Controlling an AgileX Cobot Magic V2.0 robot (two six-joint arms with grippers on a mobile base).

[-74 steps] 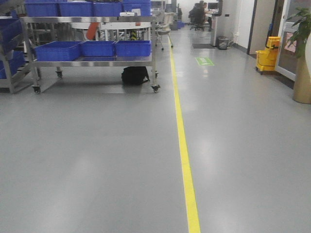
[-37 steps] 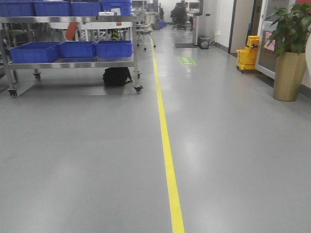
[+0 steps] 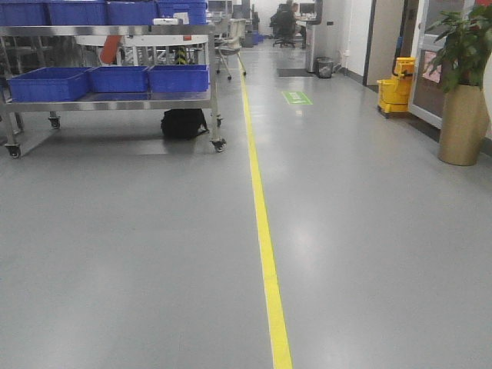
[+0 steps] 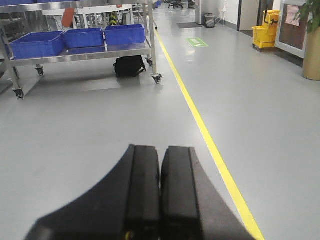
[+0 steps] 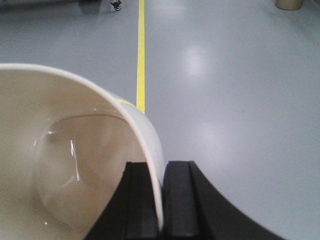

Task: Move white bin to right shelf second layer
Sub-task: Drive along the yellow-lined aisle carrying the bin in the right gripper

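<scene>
- Carrying is the step in hand, I judge: the right gripper (image 5: 161, 200) pinches the wall of the white bin (image 5: 75, 165), one finger inside the rim and one outside, with the tub hanging above the grey floor (image 3: 138, 254).
- The left gripper (image 4: 160, 170) is pressed closed on nothing, its fingers touching, and it points down the aisle.
- The right shelf second layer is in no view and no roller level shows, so the base likely has to turn or drive on before any placing.
- A one-sided pinch on glossy plastic can slip or let the tub swing, so smooth base motion and a level wrist seem wise.
- The steel cart (image 3: 108, 104) with blue crates (image 3: 115, 78) stands ahead, left of the yellow line (image 3: 261, 231). The planter (image 3: 463, 127) and the yellow mop bucket (image 3: 393, 94) stand by the right wall. All of them need room on the bin's side.
- At the rack, the tub's base should clear the shelf's front edge before lowering.
</scene>
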